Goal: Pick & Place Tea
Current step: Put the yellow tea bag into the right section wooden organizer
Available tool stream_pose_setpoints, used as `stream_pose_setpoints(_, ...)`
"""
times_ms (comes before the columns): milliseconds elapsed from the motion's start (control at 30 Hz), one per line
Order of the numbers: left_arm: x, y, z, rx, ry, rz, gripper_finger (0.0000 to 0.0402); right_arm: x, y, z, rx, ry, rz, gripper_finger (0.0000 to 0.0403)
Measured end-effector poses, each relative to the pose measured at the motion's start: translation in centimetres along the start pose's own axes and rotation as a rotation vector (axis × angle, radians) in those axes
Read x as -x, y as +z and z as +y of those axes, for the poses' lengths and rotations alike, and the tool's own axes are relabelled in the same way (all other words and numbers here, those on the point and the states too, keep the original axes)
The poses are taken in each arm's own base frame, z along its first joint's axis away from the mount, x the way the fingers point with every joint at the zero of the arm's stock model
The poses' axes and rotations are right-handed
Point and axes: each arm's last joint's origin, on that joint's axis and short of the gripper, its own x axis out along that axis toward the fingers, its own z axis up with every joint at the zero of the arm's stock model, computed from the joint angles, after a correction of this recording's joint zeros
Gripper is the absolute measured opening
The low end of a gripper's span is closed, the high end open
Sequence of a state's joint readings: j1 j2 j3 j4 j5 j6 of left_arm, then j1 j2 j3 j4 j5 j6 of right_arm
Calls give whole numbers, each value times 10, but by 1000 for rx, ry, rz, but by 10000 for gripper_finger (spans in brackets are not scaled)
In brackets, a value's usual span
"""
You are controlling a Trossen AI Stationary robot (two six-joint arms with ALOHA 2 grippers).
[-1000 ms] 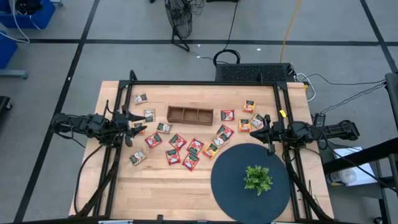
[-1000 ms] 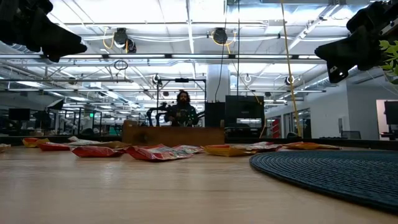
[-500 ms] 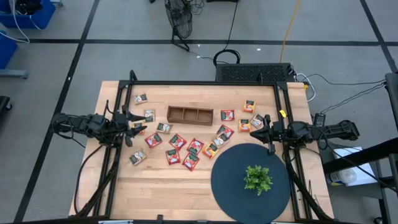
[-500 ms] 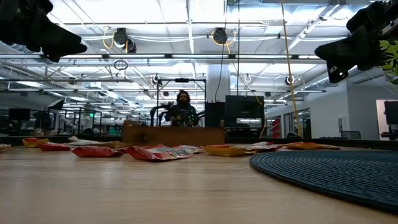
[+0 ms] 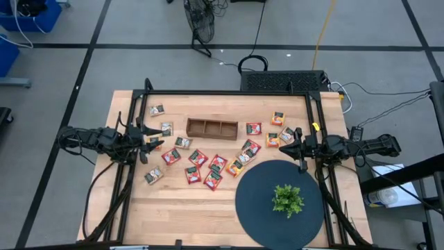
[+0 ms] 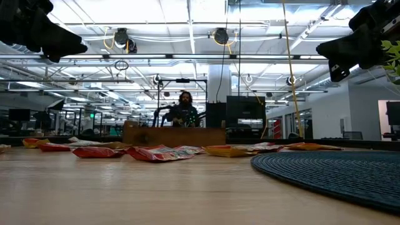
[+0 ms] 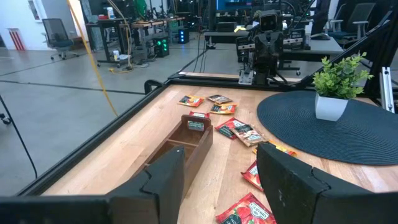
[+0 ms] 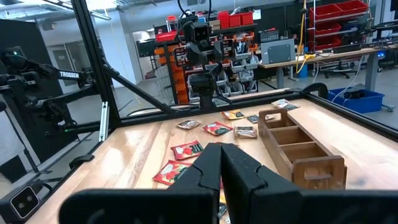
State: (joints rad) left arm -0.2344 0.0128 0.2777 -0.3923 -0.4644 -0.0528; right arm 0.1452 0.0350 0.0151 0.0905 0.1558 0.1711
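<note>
Tea sachets (image 5: 198,158) lie scattered on the surface beside the tray (image 5: 211,128); left hand (image 5: 151,141) released, right hand (image 5: 286,145) clenched empty. First pick apparently awaits.

Two matte black jointed arms (image 5: 97,139) (black cables trailing behind).

Scattered tea sachets (image 5: 198,157) and the wooden tray (image 5: 211,128) crowd the centre; bare table (image 5: 180,215) lies nearer the camera.
</note>
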Motion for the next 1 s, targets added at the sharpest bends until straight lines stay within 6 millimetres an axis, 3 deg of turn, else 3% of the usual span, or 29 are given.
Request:
stream_pose_setpoints(733, 0, 0, 0, 0, 0, 1, 200, 0, 5, 1, -6, 10, -53, 4)
stream_pose_setpoints(867, 0, 0, 0, 0, 0, 0, 200, 0, 5, 1, 92, -1, -55, 4)
stream_pose_setpoints(933, 0, 0, 0, 0, 0, 0, 200, 0, 7, -1, 144, -63, -75, 4)
stream_pose_setpoints(1000, 0, 0, 0, 0, 0, 1, 200, 1, 14, -5, 149, -238, -149, 4)
